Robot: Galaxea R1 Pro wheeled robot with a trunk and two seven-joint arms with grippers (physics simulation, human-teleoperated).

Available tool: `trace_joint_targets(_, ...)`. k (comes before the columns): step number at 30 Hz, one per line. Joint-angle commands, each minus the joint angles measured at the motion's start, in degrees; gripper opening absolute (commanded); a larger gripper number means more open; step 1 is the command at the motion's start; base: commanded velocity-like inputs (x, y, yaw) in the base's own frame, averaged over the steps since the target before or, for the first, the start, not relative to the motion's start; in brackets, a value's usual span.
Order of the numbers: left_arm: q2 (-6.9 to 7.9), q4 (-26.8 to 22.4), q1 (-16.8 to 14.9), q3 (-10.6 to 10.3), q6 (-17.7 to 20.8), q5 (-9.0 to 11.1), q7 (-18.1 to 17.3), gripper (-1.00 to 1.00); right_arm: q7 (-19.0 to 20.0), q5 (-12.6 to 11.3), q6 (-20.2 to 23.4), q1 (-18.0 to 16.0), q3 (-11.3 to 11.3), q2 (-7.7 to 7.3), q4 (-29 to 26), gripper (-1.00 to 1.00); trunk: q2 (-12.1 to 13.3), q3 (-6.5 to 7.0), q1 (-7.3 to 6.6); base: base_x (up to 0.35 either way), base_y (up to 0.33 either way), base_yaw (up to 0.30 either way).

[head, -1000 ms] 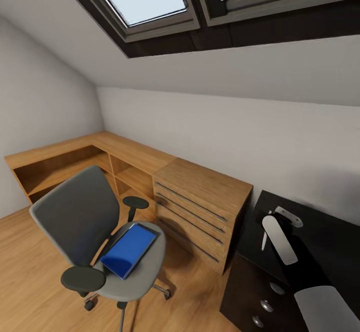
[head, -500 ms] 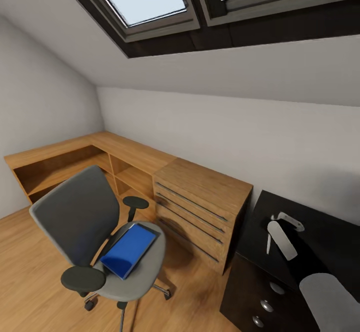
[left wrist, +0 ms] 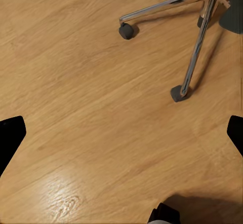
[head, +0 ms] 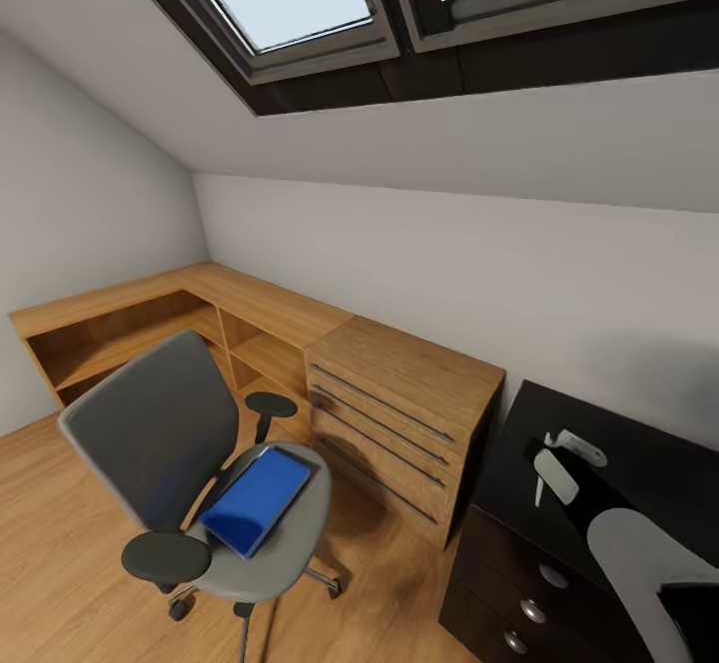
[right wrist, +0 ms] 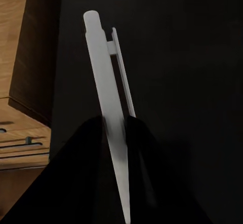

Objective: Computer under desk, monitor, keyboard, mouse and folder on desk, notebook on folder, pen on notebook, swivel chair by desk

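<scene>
The right gripper (right wrist: pixel 114 133) was clamped on the pen (right wrist: pixel 104 89), which jutted toward twelve o'clock over the desk (right wrist: pixel 192 82).

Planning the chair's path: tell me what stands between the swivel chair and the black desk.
In the head view, a light wooden drawer unit stands between the swivel chair and the desk, beside bare wood floor.
</scene>
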Motion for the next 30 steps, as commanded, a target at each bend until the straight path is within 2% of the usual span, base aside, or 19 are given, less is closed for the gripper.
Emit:
trace_joint_targets(1,0.02,0.01,-0.03,-0.33,-0.59,0.56,0.07,1.00,-0.06,-0.25,-0.30,-0.18,0.49,-0.05,0.61,-1.00,-0.06,-0.08,0.01,0.000,0.000,0.000)
trace_joint_targets(2,0.02,0.03,-0.03,-0.90,-1.79,0.60,0.08,1.00,0.65,-0.26,-2.18,-0.45,0.50,0.02,2.20,-1.00,-0.06,-0.08,0.01,0.064,0.000,0.000)
trace_joint_targets(5,0.02,0.05,-0.03,-1.60,-2.79,0.61,0.08,1.00,1.08,-0.42,-3.67,-0.62,0.51,0.08,3.19,-1.00,-0.06,-0.08,0.01,0.156,0.000,0.000)
trace_joint_targets(14,-0.11,0.07,-0.03,-2.76,-3.44,0.64,0.01,1.00,1.09,-0.62,-4.30,-0.73,0.51,0.23,3.95,-1.00,-0.06,-0.08,0.01,0.251,0.000,0.000)
trace_joint_targets(20,-1.24,0.07,-0.03,-2.90,-3.42,0.61,0.04,1.00,0.92,-0.63,-1.62,-0.79,0.52,0.24,4.33,-1.00,-0.06,-0.08,0.01,0.072,0.000,0.000)
trace_joint_targets(24,-1.51,0.04,-0.03,-2.88,-3.46,0.63,0.01,1.00,0.88,-0.62,0.41,-1.01,0.52,0.28,4.40,-1.00,-0.06,-0.08,0.01,0.016,0.000,0.000)
trace_joint_targets(30,-1.60,0.01,-0.03,-2.87,-3.48,0.72,0.07,1.00,0.73,-0.63,1.08,-1.07,0.52,0.29,4.39,-1.00,-0.06,-0.08,0.01,0.003,0.000,0.000)
